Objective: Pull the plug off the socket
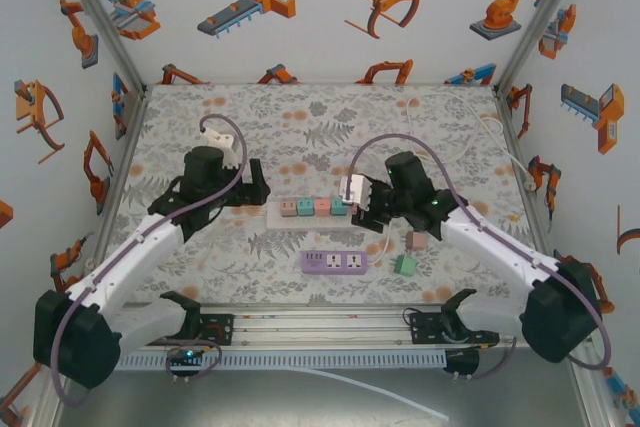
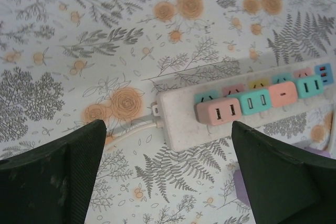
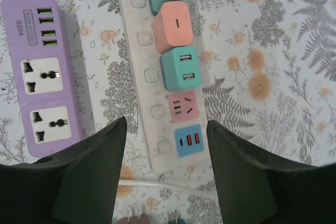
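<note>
Left gripper (image 2: 168, 129) spread, angled toward power strip (image 2: 181, 124); right gripper (image 3: 167, 124) spread above it

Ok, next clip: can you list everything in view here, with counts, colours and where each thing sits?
white power strip: one, white, centre of the table, lying crosswise.
plugged adapters: four, in a row on the white strip; pink, teal, salmon, teal from the left.
purple power strip: one, purple, nearer the arms than the white strip, nothing plugged in.
loose adapters: two, pink and green, on the table right of the purple strip.
table: one, grey and orange floral cover.
left gripper: one, black, open, above the white strip's left end.
right gripper: one, black, open, above its right end.
</note>
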{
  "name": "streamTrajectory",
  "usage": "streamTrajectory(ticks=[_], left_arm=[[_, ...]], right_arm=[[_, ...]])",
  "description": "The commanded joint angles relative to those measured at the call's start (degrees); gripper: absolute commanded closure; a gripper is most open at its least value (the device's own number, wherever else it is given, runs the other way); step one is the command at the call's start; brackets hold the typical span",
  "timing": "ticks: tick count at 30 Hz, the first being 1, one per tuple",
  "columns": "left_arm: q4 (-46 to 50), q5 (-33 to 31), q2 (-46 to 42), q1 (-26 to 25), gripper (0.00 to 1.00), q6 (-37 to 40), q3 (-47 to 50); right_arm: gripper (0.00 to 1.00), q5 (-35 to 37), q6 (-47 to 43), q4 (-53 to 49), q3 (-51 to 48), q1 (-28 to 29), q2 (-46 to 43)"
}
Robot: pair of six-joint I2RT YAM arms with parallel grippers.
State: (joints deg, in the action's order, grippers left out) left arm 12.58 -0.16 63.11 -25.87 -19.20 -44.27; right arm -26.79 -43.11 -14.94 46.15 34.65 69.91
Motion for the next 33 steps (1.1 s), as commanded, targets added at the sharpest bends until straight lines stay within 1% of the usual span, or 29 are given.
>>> streamTrajectory(ticks=[1,3,7,13,15,19,24,29,33], left_arm=[[1.7,3.8,4.0,2.8,0.09,-6.3,-2.0],[1.4,5.3,6.7,3.8,0.13,-5.7,-2.7],[2.0,6.2,12.5,4.6,0.22,-3.4,-5.2],[1.6,8.6,20.0,4.8,0.28,-1.1,-8.2],[1.6,9.7,22.2,4.8,0.29,-1.1,-9.1],[1.9,11.3,25.9,4.8,0.31,-1.2,-10.7],[1.8,12.5,29.1,4.7,0.32,-1.8,-11.2],[3.4,13.6,31.8,4.4,0.4,-1.6,-12.3],[4.3,14.8,32.9,4.1,0.42,-1.5,-12.3]], right_arm=[[0.42,-3.4,-4.7,3.3,2.7,0.5,4.1],[0.42,-4.0,-4.6,5.1,3.3,0.5,7.1],[0.43,-4.6,-4.7,7.8,4.7,0.4,12.2],[0.45,-5.6,-4.4,9.5,6.9,0.5,18.1],[0.49,-6.4,-4.4,9.3,7.6,0.4,19.5],[0.57,-7.9,-4.4,9.1,8.6,0.4,21.3],[0.62,-7.8,-4.4,9.1,9.4,0.4,22.8],[0.66,-8.2,-4.4,8.8,9.9,0.4,23.5],[0.68,-7.9,-4.2,8.7,10.2,0.3,23.6]])
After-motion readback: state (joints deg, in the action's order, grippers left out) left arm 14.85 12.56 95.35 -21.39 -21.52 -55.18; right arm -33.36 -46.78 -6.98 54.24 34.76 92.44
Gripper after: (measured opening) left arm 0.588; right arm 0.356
